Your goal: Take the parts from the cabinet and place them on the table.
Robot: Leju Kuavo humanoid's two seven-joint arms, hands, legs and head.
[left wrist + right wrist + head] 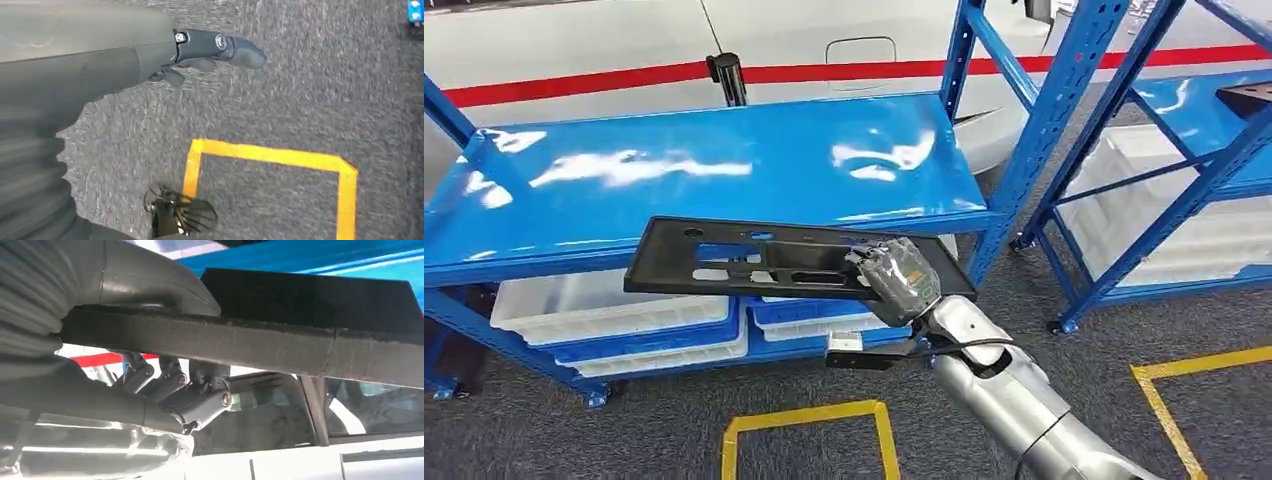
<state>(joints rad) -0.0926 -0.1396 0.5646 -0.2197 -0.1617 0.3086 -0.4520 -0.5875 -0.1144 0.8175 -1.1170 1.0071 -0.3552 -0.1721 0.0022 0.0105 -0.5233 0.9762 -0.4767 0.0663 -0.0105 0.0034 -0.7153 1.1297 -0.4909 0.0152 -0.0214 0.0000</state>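
The right hand [894, 280] grips a flat black part [754, 260] by its near end, thumb [150, 285] on one face and fingers [200, 400] curled under, level just before the blue shelf [674, 170], while the left hand [150, 60] hangs with fingers extended, holding nothing, over grey floor [300, 90].

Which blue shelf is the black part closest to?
The big blue shelf on the left; the black part hangs at its front edge, another shelf stands farther right.

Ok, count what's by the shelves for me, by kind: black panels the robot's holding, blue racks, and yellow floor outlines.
Black panel, held by the right hand: 1
Blue racks: 3
Yellow floor outlines: 2
Total: 6
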